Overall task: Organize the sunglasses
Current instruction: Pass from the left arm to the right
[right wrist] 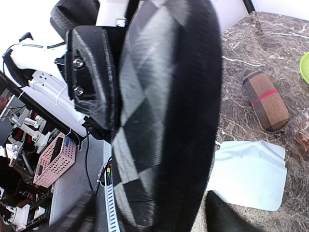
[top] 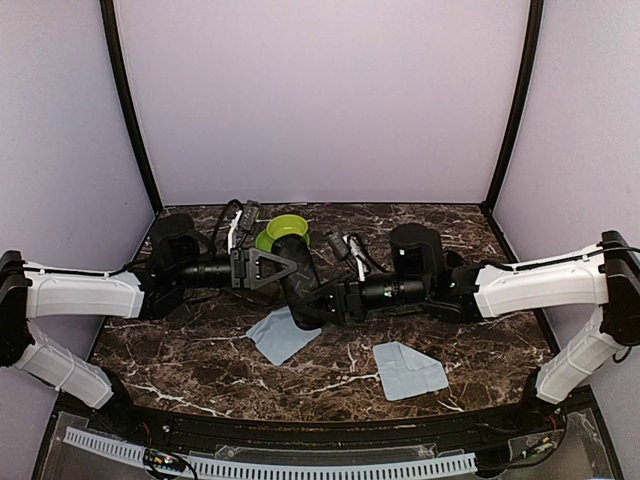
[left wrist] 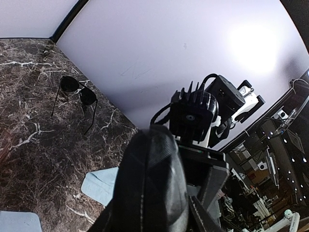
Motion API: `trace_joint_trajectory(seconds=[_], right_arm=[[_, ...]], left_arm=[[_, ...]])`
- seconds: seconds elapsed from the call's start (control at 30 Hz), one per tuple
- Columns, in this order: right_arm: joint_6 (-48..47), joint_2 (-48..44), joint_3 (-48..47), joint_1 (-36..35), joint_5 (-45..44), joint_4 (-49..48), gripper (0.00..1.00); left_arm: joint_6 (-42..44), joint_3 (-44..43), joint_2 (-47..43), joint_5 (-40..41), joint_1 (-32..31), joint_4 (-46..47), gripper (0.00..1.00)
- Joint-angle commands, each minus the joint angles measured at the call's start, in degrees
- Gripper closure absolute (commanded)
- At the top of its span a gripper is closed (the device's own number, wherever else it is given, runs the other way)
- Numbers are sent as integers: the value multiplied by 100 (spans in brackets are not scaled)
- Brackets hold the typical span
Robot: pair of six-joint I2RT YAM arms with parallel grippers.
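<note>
The left claw (top: pixel 270 268) pinches the black bumpy case (top: pixel 298 282) at one end — the right claw is closing on the other end. The black sunglasses (left wrist: pixel 75 91) lie open on the marble table (left wrist: pixel 29 145) — well apart from it.

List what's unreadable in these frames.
Closure of left end effector and right end effector: hidden by black case in wrist views, too small from top.
The sunglasses: left wrist only, not found from top.
</note>
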State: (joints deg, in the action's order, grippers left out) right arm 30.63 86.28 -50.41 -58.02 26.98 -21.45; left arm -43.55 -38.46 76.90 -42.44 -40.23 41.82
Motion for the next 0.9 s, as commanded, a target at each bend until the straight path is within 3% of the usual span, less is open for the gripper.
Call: trace_joint_trajectory(seconds=[0.0, 0.17, 0.23, 0.3, 0.33, 0.5, 0.53, 0.57, 0.87], right_arm=[[254, -17, 135, 92, 272, -478, 69], [203, -69, 91, 116, 101, -305, 91], [173, -52, 62, 121, 92, -234, 96], [168, -58, 41, 124, 11, -185, 100], [170, -73, 32, 124, -77, -148, 100], [253, -121, -173, 124, -878, 299, 100], [285, -107, -217, 120, -1024, 360, 100], [312, -84, -275, 109, -1166, 462, 100], [491, 318, -856, -327, -2749, 1276, 100]], left_arm=[[-122, 65, -46, -39, 32, 380, 91], [-145, 75, -44, 330, 41, 287, 87], [-154, 47, -19, 403, 41, 189, 81], [-154, 0, -1, 536, 41, -4, 67], [-160, -22, -8, 649, 40, -152, 54], [-451, -59, -152, 1542, 33, -847, 17], [-540, -37, -208, 1716, 18, -876, 6], [-618, -35, -278, 1938, -4, -1000, 2], [-545, -845, -303, 3276, -419, -2740, 1]])
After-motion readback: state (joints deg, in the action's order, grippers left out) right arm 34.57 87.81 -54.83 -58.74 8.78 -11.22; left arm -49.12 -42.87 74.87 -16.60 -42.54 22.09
